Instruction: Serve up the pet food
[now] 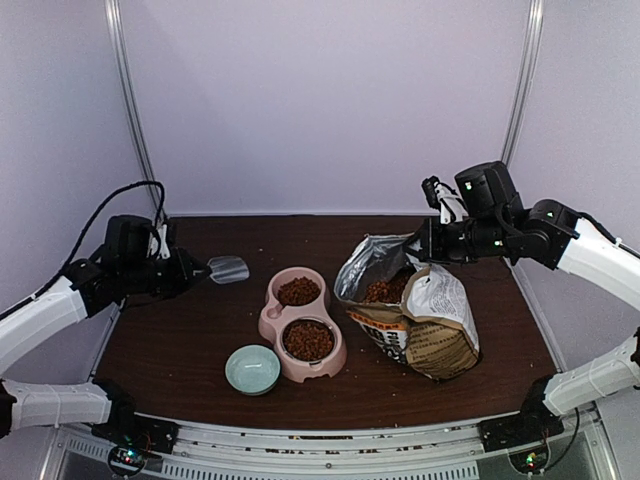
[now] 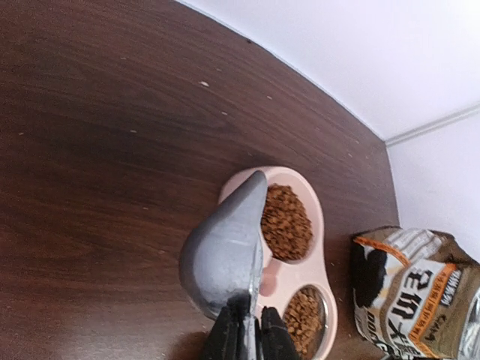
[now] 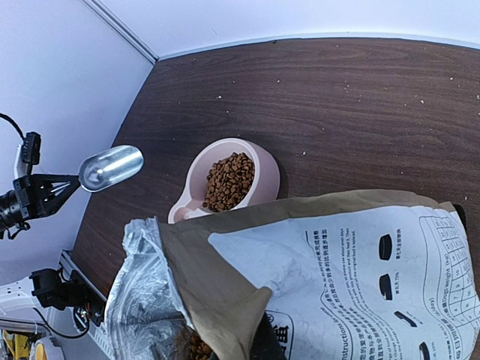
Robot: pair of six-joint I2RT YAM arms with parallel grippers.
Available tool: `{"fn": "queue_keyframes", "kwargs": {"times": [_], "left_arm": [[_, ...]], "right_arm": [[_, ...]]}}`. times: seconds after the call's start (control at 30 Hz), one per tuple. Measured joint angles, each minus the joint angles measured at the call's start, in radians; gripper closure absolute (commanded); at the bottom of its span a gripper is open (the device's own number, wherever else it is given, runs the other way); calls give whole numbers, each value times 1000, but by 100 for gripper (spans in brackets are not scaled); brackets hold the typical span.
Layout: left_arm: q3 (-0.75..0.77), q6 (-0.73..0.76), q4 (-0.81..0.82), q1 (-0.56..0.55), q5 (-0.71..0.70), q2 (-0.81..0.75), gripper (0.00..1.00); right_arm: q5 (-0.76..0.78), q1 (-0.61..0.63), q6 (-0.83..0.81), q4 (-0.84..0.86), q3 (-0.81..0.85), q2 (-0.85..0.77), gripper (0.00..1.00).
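Robotics test booth: plain white partition walls (image 1: 320, 100) joined by metal corner posts (image 1: 132, 100) close in a dark wood-grain table (image 1: 200, 340) on the left, right and far sides. Along its near edge — a slotted metal rail (image 1: 320, 447) — stand the left arm (image 1: 40, 310) and the right arm (image 1: 600, 255), both white-and-black machines, with a black cable (image 1: 130, 185) looping loose.

Reddish-brown kibble (image 1: 308, 340); pink double bowl (image 1: 275, 318); pale teal bowl (image 1: 252, 370); grey scoop (image 1: 229, 269); brown-white bag (image 1: 440, 320) (silver lining).
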Motion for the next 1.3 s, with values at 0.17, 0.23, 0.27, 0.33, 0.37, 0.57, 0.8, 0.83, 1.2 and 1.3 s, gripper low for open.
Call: {"fn": "queue_keyframes", "kwargs": {"times": [0.17, 0.23, 0.27, 0.33, 0.37, 0.57, 0.8, 0.83, 1.2, 1.3], "left_arm": [[-114, -40, 60, 85, -114, -31, 100], [-153, -49, 86, 102, -149, -29, 100], [-171, -53, 99, 108, -159, -27, 100], [-208, -60, 128, 117, -180, -16, 100], [-231, -64, 144, 120, -188, -3, 100], [-310, -81, 238, 121, -197, 63, 100], [-360, -91, 395, 121, -190, 119, 92], [-364, -92, 411, 121, -186, 127, 91], [-406, -113, 528, 121, -87, 318, 71], [-413, -116, 541, 121, -62, 352, 65]], "right_arm": [[0, 0, 0, 0, 0, 0, 100], [0, 0, 0, 0, 0, 0, 100], [0, 0, 0, 0, 0, 0, 100], [0, 0, 0, 0, 0, 0, 100], [0, 0, 0, 0, 0, 0, 100], [0, 0, 0, 0, 0, 0, 100], [0, 0, 1, 0, 0, 2, 100], [0, 0, 1, 1, 0, 3, 100], [-2, 0, 1, 2, 0, 4, 100], [-2, 0, 1, 2, 0, 4, 100]]}}
